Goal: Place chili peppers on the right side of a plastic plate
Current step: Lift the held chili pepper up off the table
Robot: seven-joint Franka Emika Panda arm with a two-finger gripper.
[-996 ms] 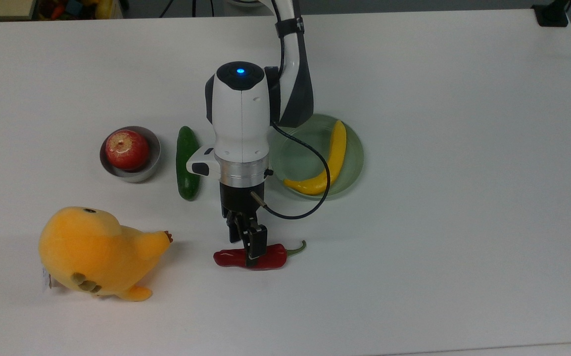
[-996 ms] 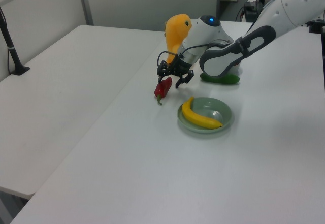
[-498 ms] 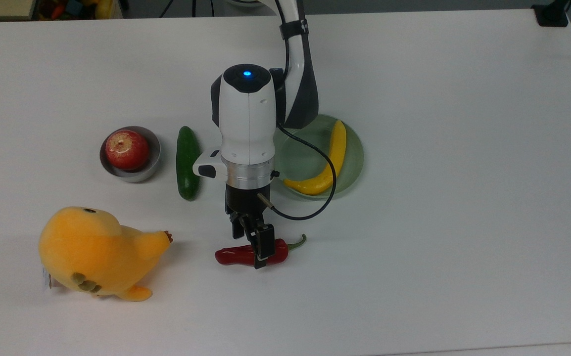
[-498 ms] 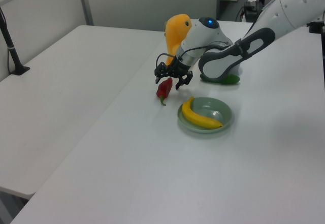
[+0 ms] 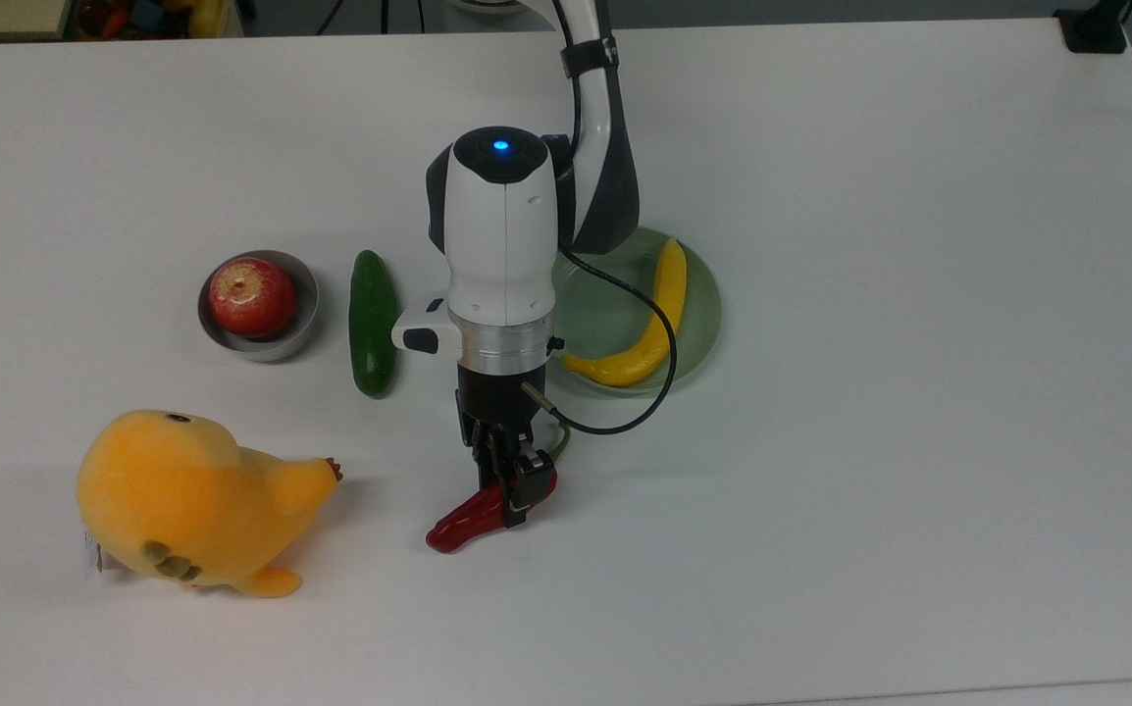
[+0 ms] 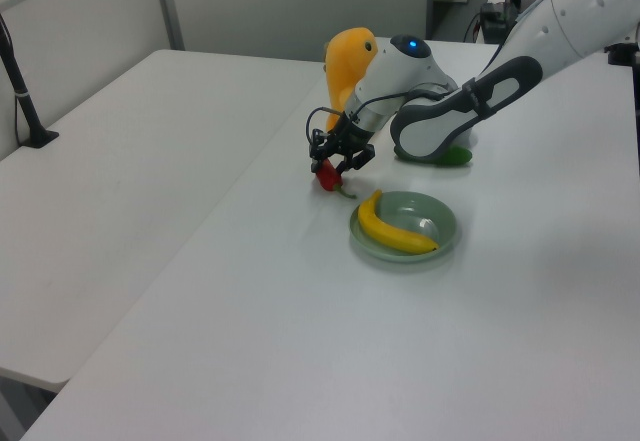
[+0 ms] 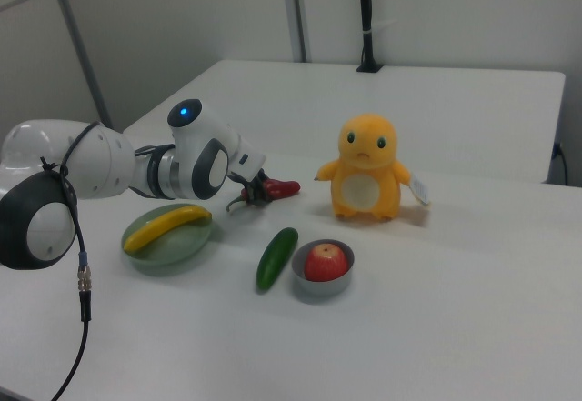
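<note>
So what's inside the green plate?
A yellow banana-like fruit lies in the plate, curving along the top view's right side. The arm covers the plate's left edge.

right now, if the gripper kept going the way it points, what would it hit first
The gripper points down at the table and is closing on the chili, so the fingertips would likely meet the table first. How high they are is unclear.

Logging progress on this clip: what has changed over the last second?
The gripper started closing on the chili pepper and turned it, so it now lies at a different angle on the table. The plastic plate, banana, cucumber and plush toy stayed put.
</note>
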